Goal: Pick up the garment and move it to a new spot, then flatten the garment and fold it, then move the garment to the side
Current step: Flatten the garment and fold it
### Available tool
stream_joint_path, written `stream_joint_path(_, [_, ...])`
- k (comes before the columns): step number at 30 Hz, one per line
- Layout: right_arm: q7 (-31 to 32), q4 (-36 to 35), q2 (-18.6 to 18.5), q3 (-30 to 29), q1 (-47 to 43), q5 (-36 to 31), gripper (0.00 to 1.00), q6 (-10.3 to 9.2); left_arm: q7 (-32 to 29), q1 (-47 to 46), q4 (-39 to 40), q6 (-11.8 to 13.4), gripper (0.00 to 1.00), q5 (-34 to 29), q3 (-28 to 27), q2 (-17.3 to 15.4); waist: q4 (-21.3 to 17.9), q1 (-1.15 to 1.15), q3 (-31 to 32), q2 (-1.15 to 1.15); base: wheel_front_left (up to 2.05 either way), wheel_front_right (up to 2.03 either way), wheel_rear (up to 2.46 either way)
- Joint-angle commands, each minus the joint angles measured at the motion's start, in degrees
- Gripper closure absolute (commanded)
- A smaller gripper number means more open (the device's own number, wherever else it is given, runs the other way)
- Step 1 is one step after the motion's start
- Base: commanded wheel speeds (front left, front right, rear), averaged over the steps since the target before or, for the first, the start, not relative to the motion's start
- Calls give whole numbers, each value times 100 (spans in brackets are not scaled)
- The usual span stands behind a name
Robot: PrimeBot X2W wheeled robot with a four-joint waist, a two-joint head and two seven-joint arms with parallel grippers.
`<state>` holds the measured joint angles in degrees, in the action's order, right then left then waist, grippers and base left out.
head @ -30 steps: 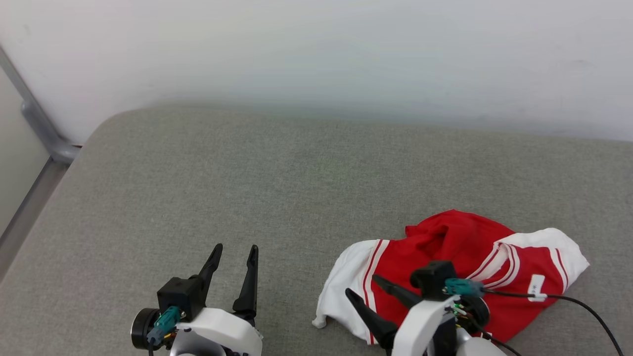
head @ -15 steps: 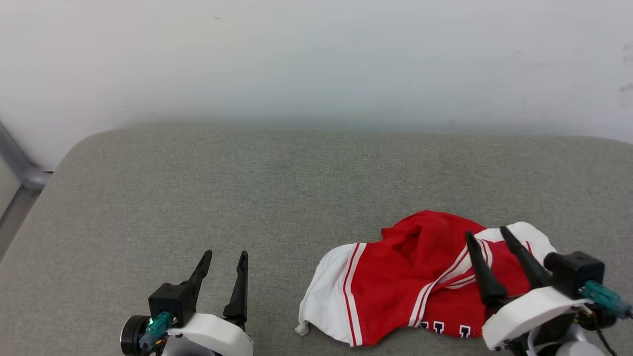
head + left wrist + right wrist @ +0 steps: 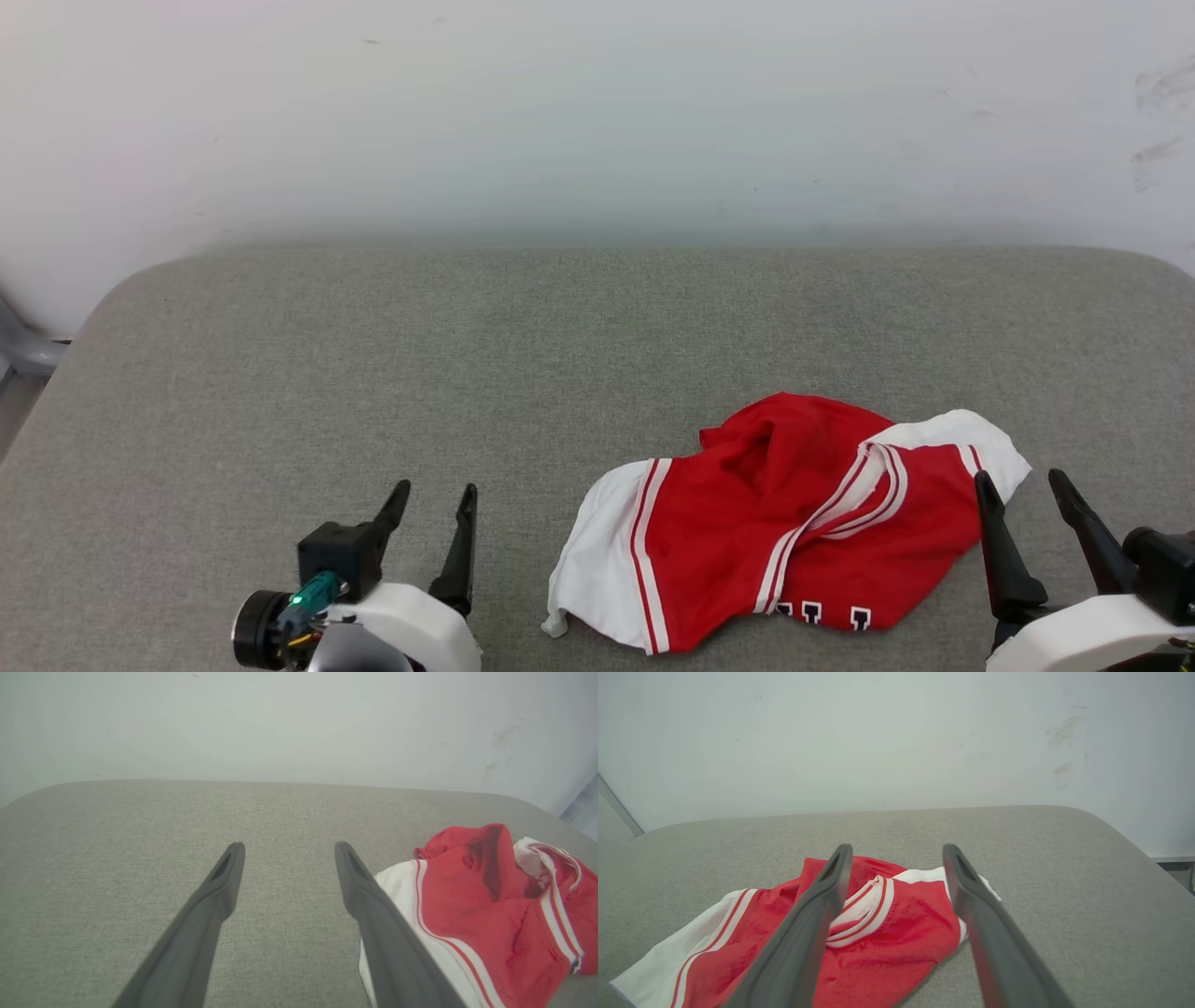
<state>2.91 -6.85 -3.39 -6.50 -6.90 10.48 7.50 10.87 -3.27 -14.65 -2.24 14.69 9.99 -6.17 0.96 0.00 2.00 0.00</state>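
Note:
The garment (image 3: 784, 532), red with white sleeves and striped trim, lies crumpled on the grey cushioned surface (image 3: 467, 355), right of centre near the front edge. Black lettering peeks out at its front hem. My left gripper (image 3: 434, 495) stands open to the left of the garment, touching nothing. My right gripper (image 3: 1018, 481) is open just beyond the garment's right edge, empty. In the left wrist view the garment (image 3: 490, 914) lies right of the open left gripper (image 3: 285, 847). In the right wrist view the garment (image 3: 859, 938) lies under and left of the open right gripper (image 3: 896, 849).
A white wall (image 3: 597, 112) runs close behind the surface. A grey metal rail (image 3: 23, 350) shows at the far left past the rounded corner. Bare grey fabric stretches across the left and back of the surface.
The head camera has turned right, shifting the whole scene left. My right gripper has swung from over the garment out to its right edge. The garment lies loose, its lettering showing at the front hem.

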Motion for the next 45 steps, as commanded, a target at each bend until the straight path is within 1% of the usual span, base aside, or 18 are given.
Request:
stream_joint_path(1, [28,-60,27,6,-71,-47,0,-2,-156,-95,-8,-34,0,-10,60,-12,-2,0,-14,0,0,0,0])
stream_joint_path(6, [195,-201,49,22,-178,-54,0,-2,-1466,-449,-71,-316,0,250,473,2,-4,0,-78,0,0,0,0])
stream_joint_path(9, [273,-262,52,49,-153,-65,0,-2,-2270,-712,-42,-422,0,443,746,-35,-40,0,-147,0,0,0,0])
stream_joint_path(12, [329,-314,51,52,-103,-43,0,-2,-3018,-914,-126,-474,0,567,1005,-130,-97,0,-256,0,0,0,0])
stream_joint_path(16, [324,-332,54,91,10,23,0,-2,-3861,-1153,-349,-507,0,604,1351,-333,-176,0,-445,0,0,0,0])
stream_joint_path(18, [319,-303,53,110,59,76,0,-2,-4145,-1274,-470,-517,0,598,1524,-413,-211,0,-529,0,0,0,0])
stream_joint_path(22, [301,-252,54,132,131,147,0,-2,-4502,-1441,-724,-520,0,612,1902,-562,-275,0,-660,0,0,0,0])
stream_joint_path(24, [291,-221,55,141,164,175,0,-2,-4720,-1528,-855,-525,0,632,2195,-635,-286,0,-715,0,0,0,0])
stream_joint_path(28, [263,-177,54,146,201,174,0,-2,-5164,-1586,-1150,-530,0,880,2804,-769,-296,0,-757,0,0,0,0])
stream_joint_path(29, [261,-166,54,152,202,172,0,-2,-5247,-1578,-1203,-535,28,1004,2950,-795,-298,0,-752,0,0,0,0])
stream_joint_path(31, [278,-143,54,162,204,194,0,-2,-5330,-1610,-1283,-537,98,1207,3162,-848,-295,0,-719,0,0,0,0])
stream_joint_path(32, [292,-135,54,165,211,212,0,-2,-5326,-1626,-1325,-537,100,1330,3227,-878,-294,0,-702,0,0,0,0])
stream_joint_path(34, [310,-119,54,160,199,229,0,-2,-5149,-1710,-1357,-535,100,1437,3273,-936,-275,0,-643,0,0,0,0])
stream_joint_path(38, [339,-107,54,94,107,250,0,-2,-4599,-1819,-1379,-480,100,1494,3006,-1093,-207,0,-516,0,0,0,0])
stream_joint_path(42, [372,-75,53,79,28,287,0,-2,-4098,-1785,-1267,-284,100,1498,2721,-1283,-107,0,-345,0,0,0,0])
stream_joint_path(45, [396,-41,53,77,-47,311,0,-2,-3873,-1698,-1145,-46,100,1515,2491,-1503,-18,0,-221,0,0,0,0])
